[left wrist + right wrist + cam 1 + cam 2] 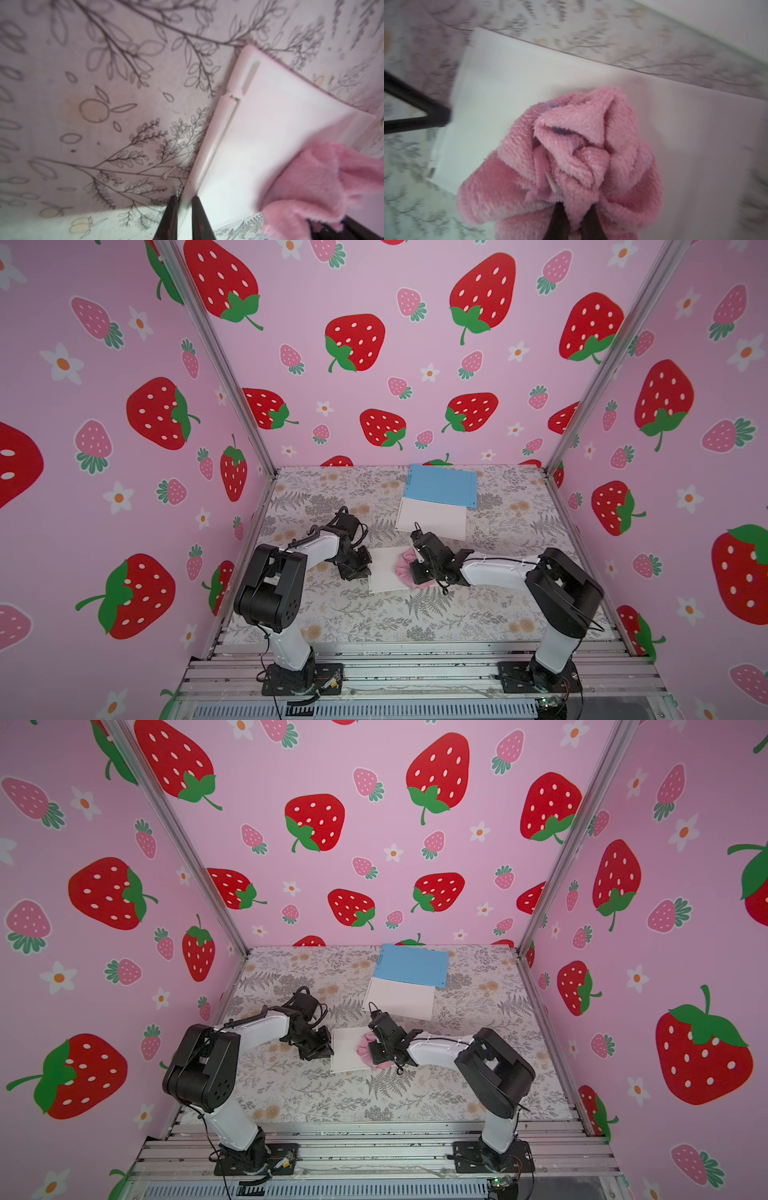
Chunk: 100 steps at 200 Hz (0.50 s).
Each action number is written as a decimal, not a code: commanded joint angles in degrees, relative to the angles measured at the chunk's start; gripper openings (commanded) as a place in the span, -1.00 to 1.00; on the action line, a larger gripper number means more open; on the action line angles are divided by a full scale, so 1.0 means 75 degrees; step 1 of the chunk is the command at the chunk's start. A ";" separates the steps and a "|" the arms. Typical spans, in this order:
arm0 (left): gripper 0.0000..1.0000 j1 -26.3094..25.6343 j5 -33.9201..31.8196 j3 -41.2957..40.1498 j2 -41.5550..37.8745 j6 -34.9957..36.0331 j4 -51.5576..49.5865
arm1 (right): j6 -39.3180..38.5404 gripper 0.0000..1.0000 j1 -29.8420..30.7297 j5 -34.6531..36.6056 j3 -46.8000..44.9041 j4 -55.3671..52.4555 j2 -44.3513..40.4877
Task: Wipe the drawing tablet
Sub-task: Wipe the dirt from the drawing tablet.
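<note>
A white drawing tablet point(384, 570) lies flat near the middle of the bench point(332, 614), its floral covering showing all around it in both top views. The left gripper point(184, 204) straddles the tablet's left edge, its two dark fingers point(170, 216) slightly apart on either side of the thin rim in the left wrist view. The right gripper point(574, 220) is clamped on a bunched pink fluffy cloth point(571, 162), which rests on the tablet's middle and spills over its near edge. Toward the far edge of the bench, well apart from the tablet, a blue board point(441, 486) overlaps the far end of a white board point(432, 520). The right wrist view is blurred, though the cloth's folds and the dark fingertips buried in them can be made out.
</note>
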 commanded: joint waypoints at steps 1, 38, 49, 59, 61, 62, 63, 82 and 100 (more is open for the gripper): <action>-0.72 -0.0089 -0.0827 -0.0256 0.0596 0.0066 -0.0549 | 0.0406 -1.00 -0.0537 -0.0325 -0.0418 -0.0364 -0.0165; -0.73 -0.0083 -0.0807 -0.0276 0.0614 0.0083 -0.0515 | -0.0164 -1.00 -0.1602 -0.0317 -0.2058 -0.0607 -0.1653; -0.73 -0.0089 -0.0792 -0.0257 0.0637 0.0107 -0.0505 | -0.0339 -1.00 -0.1554 -0.0404 -0.2154 -0.0701 -0.1835; -0.72 -0.0095 -0.0774 -0.0235 0.0655 0.0124 -0.0486 | -0.0346 -1.00 -0.1321 -0.0459 -0.2084 -0.0629 -0.1801; -0.73 -0.0095 -0.0773 -0.0235 0.0664 0.0131 -0.0490 | -0.0351 -1.00 -0.1237 -0.0463 -0.2043 -0.0600 -0.1776; -0.73 -0.0101 -0.0771 -0.0234 0.0659 0.0134 -0.0479 | -0.0357 -1.00 -0.1197 -0.0466 -0.2018 -0.0588 -0.1749; -0.73 -0.0098 -0.0770 -0.0234 0.0663 0.0136 -0.0480 | -0.0361 -1.00 -0.1154 -0.0467 -0.1988 -0.0575 -0.1723; -0.74 -0.0095 -0.0692 -0.0200 0.0702 0.0178 -0.0424 | -0.0401 -1.00 -0.0231 -0.0485 -0.1023 -0.0405 -0.0895; -0.75 -0.0118 -0.0609 -0.0212 0.0707 0.0261 -0.0310 | -0.0208 -1.00 0.0231 -0.0640 0.0115 -0.0262 0.0052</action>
